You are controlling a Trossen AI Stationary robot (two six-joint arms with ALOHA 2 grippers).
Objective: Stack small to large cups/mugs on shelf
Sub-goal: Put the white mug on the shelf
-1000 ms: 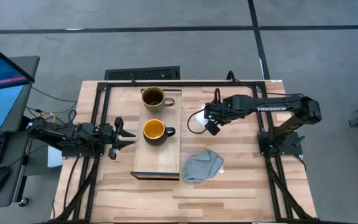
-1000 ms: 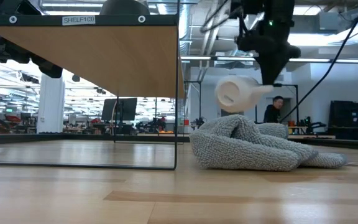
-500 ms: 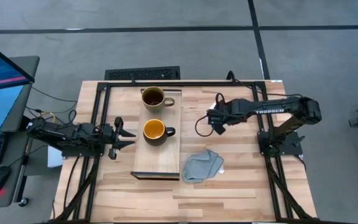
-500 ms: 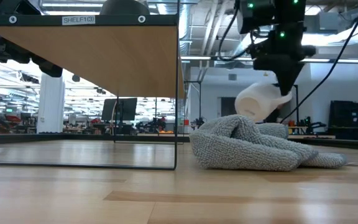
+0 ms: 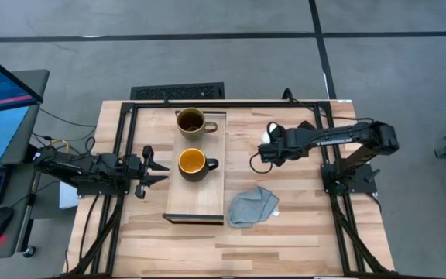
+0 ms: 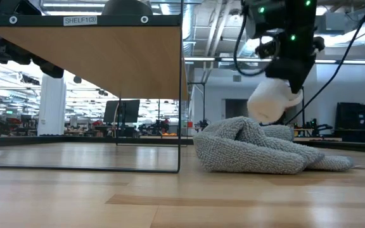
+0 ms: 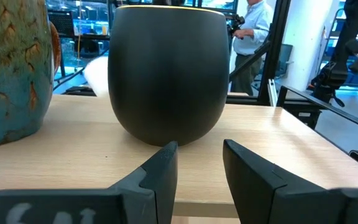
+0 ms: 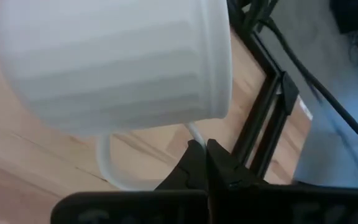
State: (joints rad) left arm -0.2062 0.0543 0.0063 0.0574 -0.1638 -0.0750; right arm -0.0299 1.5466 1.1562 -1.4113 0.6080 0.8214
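One small white ribbed mug (image 8: 114,59) hangs tilted above the tabletop right of the pale wood shelf (image 5: 198,203), my right gripper (image 8: 205,158) pinched shut on its thin handle, so I judge it could swing and slip.

A small white label (image 6: 81,20) reading "SHELF1(3)" sits on the dark front edge of the shelf (image 6: 106,57), seen from the low camera. From overhead, white lettering runs along the right arm (image 5: 339,138), too small here to make out.
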